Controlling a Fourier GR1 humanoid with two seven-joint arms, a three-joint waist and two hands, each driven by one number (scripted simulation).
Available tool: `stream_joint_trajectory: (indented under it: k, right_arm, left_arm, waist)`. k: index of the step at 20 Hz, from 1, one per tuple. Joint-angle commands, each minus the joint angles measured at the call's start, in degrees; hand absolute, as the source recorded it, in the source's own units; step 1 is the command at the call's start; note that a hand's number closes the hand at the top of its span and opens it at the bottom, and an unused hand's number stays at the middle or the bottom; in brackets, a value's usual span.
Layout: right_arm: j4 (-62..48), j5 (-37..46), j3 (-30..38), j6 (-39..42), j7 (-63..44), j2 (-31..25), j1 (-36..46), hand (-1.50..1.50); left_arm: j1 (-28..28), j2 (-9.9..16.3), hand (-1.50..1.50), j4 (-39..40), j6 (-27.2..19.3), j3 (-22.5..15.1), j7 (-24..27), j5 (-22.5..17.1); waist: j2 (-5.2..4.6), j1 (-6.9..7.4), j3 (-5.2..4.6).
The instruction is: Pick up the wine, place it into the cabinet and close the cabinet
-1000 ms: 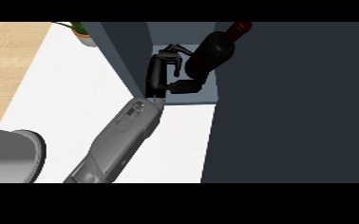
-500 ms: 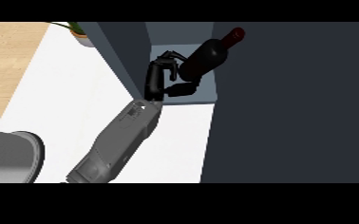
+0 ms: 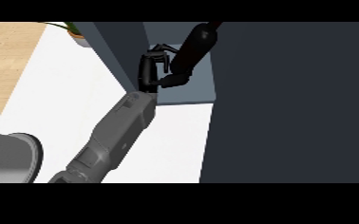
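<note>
The wine bottle [image 3: 192, 52] is dark and sits inside the cabinet's [image 3: 189, 94] open compartment, above its blue-grey floor. Its long axis runs on a diagonal in the head view: the base is at the lower left, near the hand, and the neck points to the upper right, toward the top edge of the picture. The neck end passes close to the large dark cabinet door [image 3: 280, 104] that fills the right half of the view.

One grey forearm [image 3: 116, 133] enters from the lower edge and reaches into the compartment. Which arm it is cannot be told. Its black hand [image 3: 151, 69] is at the bottom part of the bottle, with fingers and thumb curled round it.

A potted plant [image 3: 73, 31] stands on the white counter [image 3: 70, 95] at the upper left. A grey rounded object [image 3: 17, 156] lies at the lower left edge.
</note>
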State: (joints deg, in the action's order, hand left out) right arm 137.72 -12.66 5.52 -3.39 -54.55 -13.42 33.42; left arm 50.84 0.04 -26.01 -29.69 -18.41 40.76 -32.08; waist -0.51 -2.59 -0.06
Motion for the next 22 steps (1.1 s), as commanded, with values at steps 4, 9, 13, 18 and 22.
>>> stream_joint_trajectory:
  k: [4,9,13,18,22]
  right_arm:
    - [4.1,-3.9,0.6,-0.6,-2.7,0.0,-0.4,-1.5]
    - [3.5,-2.3,-0.9,-1.1,-1.6,0.9,0.7,-1.5]
    - [5.3,-2.0,-2.3,-0.8,-2.3,1.4,-0.8,-1.5]
    - [0.2,-4.7,1.6,0.9,1.1,0.6,1.2,-1.5]
    - [2.9,-4.5,-0.2,-0.1,-0.9,1.3,1.3,-1.5]
  left_arm:
    - [6.4,0.6,1.5,9.9,4.1,5.2,1.2,-1.9]
    - [11.9,0.2,1.5,14.3,3.2,7.0,0.6,-1.6]
    - [9.2,0.0,1.5,16.5,-1.7,5.9,5.6,-0.4]
    - [15.4,1.1,1.5,21.2,-4.8,5.2,0.2,2.0]
    - [14.5,2.2,1.5,22.5,-2.9,6.1,0.0,1.5]
  waist:
    - [-0.22,-0.24,0.01]
    - [-0.5,-1.08,-0.02]
    - [-0.49,-1.53,-0.02]
    - [-0.92,-1.61,0.05]
    - [-1.09,-2.51,-0.02]
